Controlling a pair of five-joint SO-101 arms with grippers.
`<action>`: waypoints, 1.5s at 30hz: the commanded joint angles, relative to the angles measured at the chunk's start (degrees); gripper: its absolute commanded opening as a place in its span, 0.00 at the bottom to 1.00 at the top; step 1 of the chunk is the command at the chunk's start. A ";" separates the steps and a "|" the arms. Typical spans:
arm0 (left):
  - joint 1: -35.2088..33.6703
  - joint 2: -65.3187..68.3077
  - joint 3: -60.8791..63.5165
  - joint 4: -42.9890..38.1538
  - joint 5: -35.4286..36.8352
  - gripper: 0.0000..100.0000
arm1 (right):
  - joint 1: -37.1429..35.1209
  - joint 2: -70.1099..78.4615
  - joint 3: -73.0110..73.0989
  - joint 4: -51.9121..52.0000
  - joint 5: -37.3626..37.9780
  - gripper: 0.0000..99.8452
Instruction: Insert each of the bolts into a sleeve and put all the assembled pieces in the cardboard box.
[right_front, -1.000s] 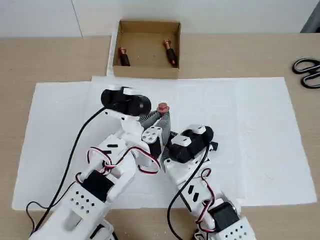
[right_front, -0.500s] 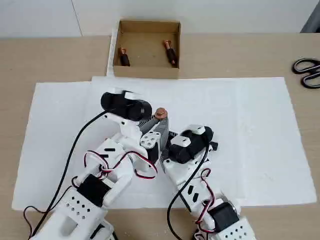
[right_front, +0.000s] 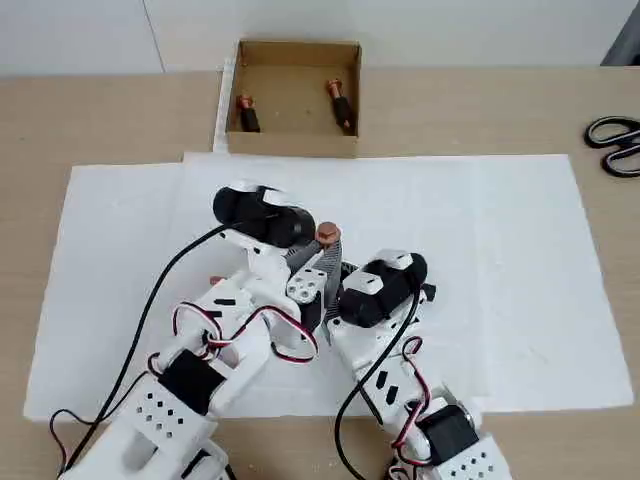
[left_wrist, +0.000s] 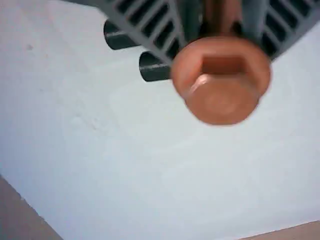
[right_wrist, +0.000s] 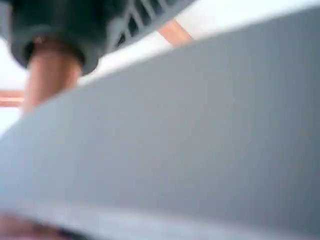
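High view: found the left tool (right_front: 322, 248) clamped on a copper bolt (right_front: 327, 235), head up, over the white sheet (right_front: 500, 250) and hard beside the right arm (right_front: 380, 290). Counted two finished pieces (right_front: 340, 103) in the cardboard box (right_front: 295, 147), well apart.

Left wrist view: saw the bolt head (left_wrist: 220, 80) between ribbed fingers (left_wrist: 145, 20), with two dark cylinders (left_wrist: 155, 70) beyond, probably sleeves.

Right wrist view: made out a copper shank (right_wrist: 50, 75) under a dark ribbed shape (right_wrist: 50, 37). Could not tell the right tool's opening.

Risked a skewed meeting in such crowding, enough to jam the bolt or knock it loose.

Overhead; wrist views apparently near bolt (left_wrist: 220, 80)
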 joint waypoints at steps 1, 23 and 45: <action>0.09 -0.70 0.66 0.00 -1.05 0.01 | 0.04 -1.45 0.44 -0.13 -0.18 0.00; 0.26 -0.88 4.26 0.18 -2.11 0.01 | 0.04 -1.45 0.44 -0.13 -0.18 0.00; -3.69 -1.32 -11.21 18.81 -2.20 0.18 | 0.04 -1.45 0.44 -0.31 -0.18 0.00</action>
